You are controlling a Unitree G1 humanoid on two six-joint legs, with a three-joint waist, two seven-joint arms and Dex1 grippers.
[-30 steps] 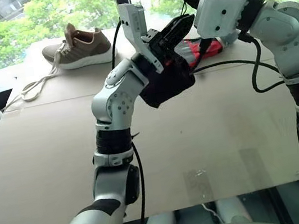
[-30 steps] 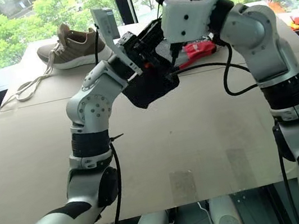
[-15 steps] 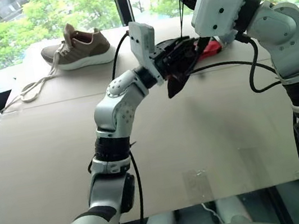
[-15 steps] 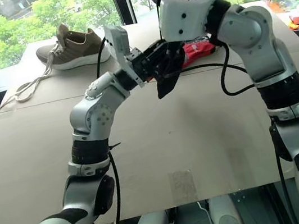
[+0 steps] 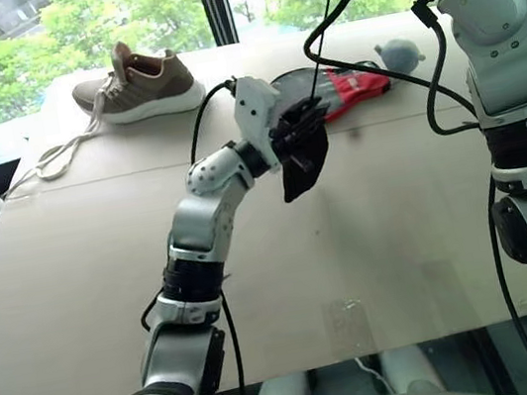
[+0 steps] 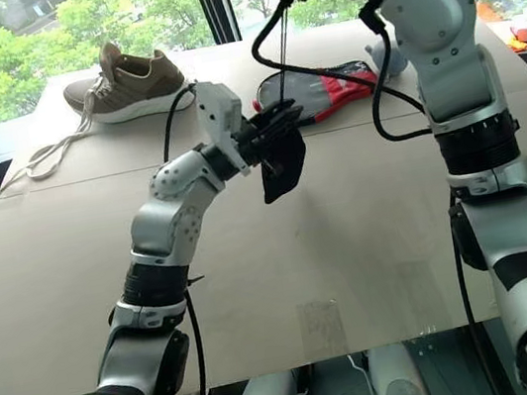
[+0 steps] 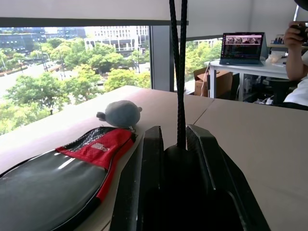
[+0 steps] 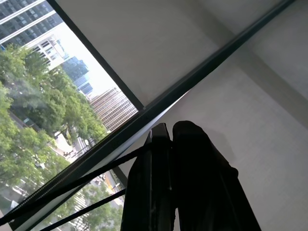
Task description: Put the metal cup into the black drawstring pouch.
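Note:
The black drawstring pouch (image 5: 303, 163) hangs above the middle of the table, bunched and narrow, with my left gripper (image 5: 304, 123) shut on its upper part. In the left wrist view the dark fabric (image 7: 180, 192) fills the gap between the two fingers (image 7: 144, 178). Its thin black cord (image 7: 179, 72) runs straight up, taut. The same cord (image 5: 326, 22) climbs towards my raised right arm. My right gripper (image 8: 171, 139) is shut, and two cord strands (image 8: 72, 190) lead away from its fingers. The metal cup is hidden.
A brown shoe (image 5: 137, 82) with loose laces lies at the table's far left. A black-and-red paddle case (image 5: 351, 85) and a grey plush toy (image 5: 399, 54) lie at the far right. Beyond, a laptop (image 7: 243, 47) stands on another table by a person (image 7: 299, 62).
My right gripper rose out of the top of the eye views, drawing the cord taut. My left gripper sank and rolled with the pouch, which now hangs narrower.

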